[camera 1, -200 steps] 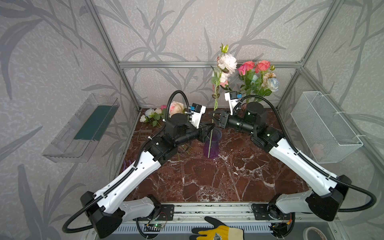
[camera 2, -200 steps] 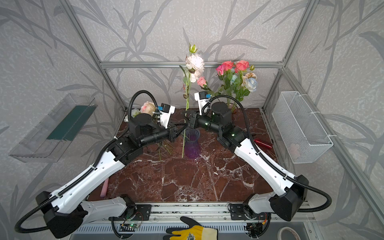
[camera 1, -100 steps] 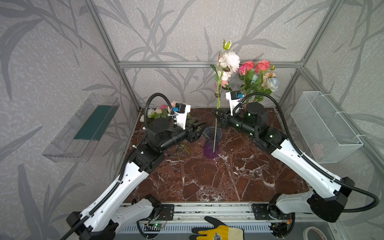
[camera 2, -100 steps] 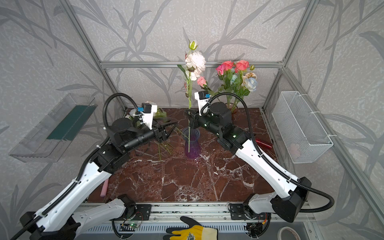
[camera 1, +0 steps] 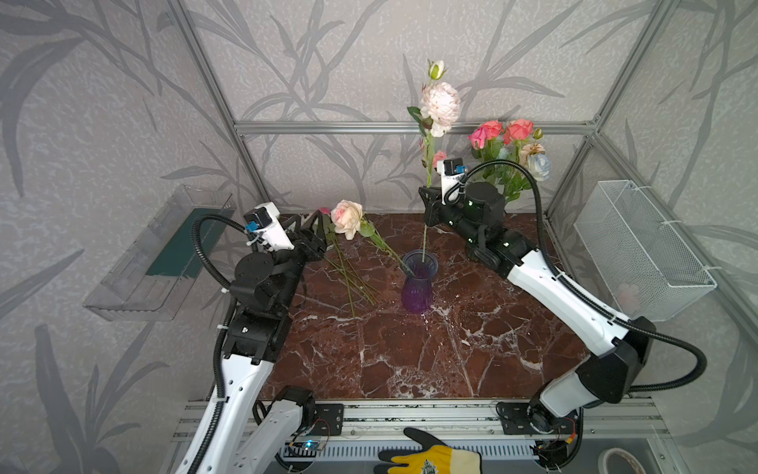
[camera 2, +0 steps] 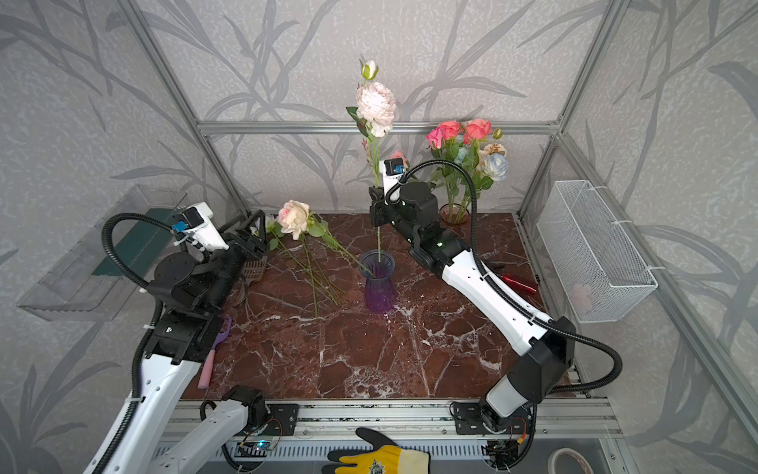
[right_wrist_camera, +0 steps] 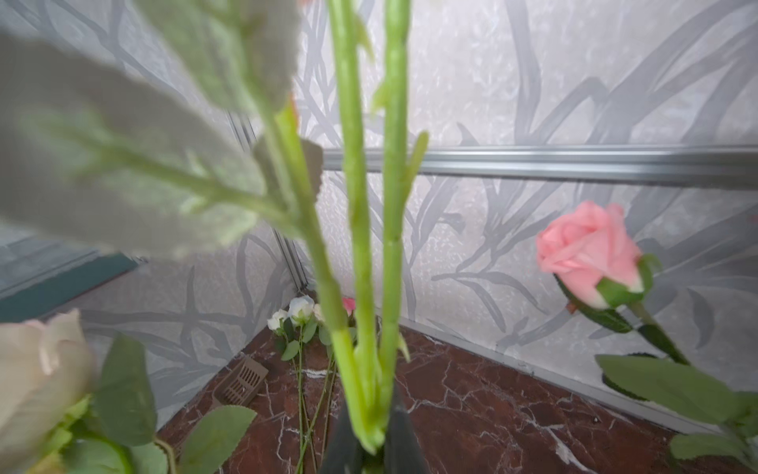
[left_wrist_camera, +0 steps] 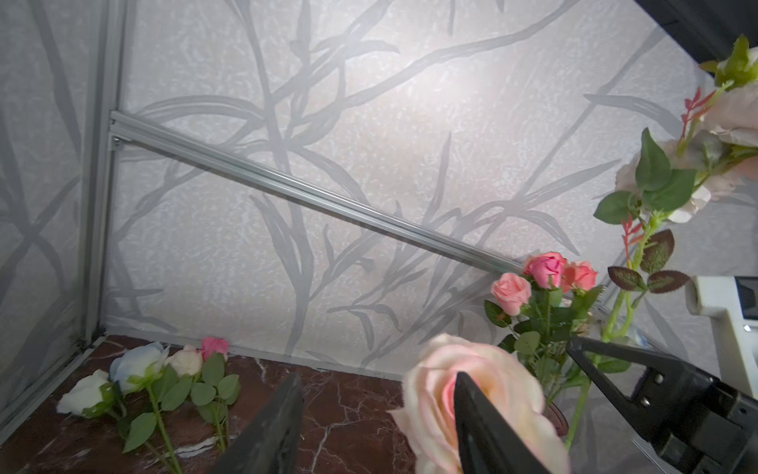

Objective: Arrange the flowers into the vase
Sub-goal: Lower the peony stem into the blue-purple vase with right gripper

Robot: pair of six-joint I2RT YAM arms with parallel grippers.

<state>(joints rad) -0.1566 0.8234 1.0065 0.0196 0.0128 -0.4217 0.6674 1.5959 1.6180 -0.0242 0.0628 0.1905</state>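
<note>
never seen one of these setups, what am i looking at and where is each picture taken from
Two robot arms with pincer grippers stand at a marble table. Both top views look down on everything; each wrist view comes from a camera on one arm. The right gripper is shut on the stem of a tall pale flower, its end in the purple vase. The left gripper is open and empty beside a cream rose leaning into that vase. More flowers lie on the table.

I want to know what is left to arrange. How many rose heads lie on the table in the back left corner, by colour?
white rose: 1
pale blue rose: 1
cream rose: 1
pink rose: 1
Total: 4
</note>
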